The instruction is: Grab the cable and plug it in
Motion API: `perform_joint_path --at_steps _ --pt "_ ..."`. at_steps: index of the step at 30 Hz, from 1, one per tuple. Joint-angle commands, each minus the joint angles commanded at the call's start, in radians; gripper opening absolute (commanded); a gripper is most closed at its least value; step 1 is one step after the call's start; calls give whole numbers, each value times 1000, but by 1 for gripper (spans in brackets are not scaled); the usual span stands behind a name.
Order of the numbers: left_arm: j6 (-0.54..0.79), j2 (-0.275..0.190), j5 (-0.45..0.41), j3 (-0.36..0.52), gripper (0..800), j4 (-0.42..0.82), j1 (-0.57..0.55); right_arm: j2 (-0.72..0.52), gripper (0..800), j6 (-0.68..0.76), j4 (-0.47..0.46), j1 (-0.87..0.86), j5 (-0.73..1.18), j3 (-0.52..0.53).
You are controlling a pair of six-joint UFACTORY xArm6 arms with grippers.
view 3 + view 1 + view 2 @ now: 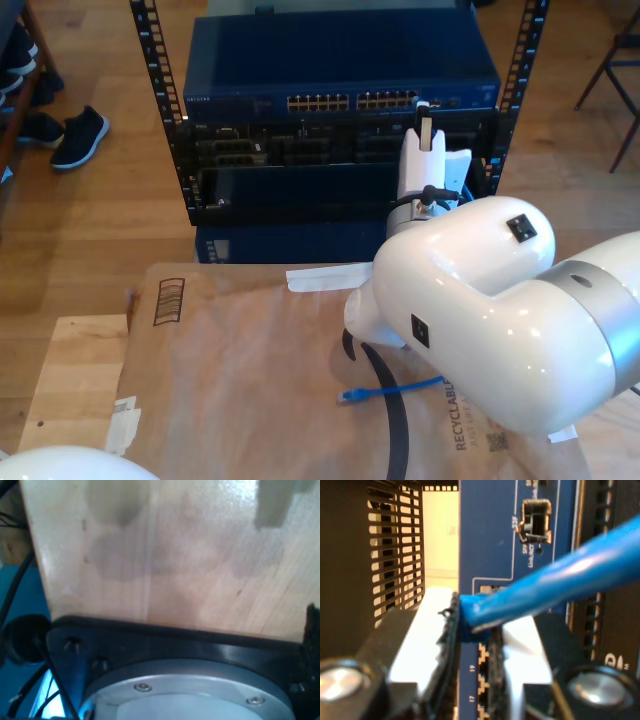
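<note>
The cable (560, 582) is pinched at its plug end between the pads of my second gripper (472, 630), held right up against the blue face of the switch (340, 75) in the rack, its far end lying loose on the brown paper (250, 380); the likely slip is a plug tilted off its port, jamming on the edge; my first gripper is open and empty, its camera facing pale wood; beyond lie wooden floor and shoes (75, 135).
</note>
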Motion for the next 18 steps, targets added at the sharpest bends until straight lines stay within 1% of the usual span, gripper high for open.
perform_joint_path --at_steps 18 --pt "0 0 0 0 799 0 0 8 0 0 -2 -2 0 -12"
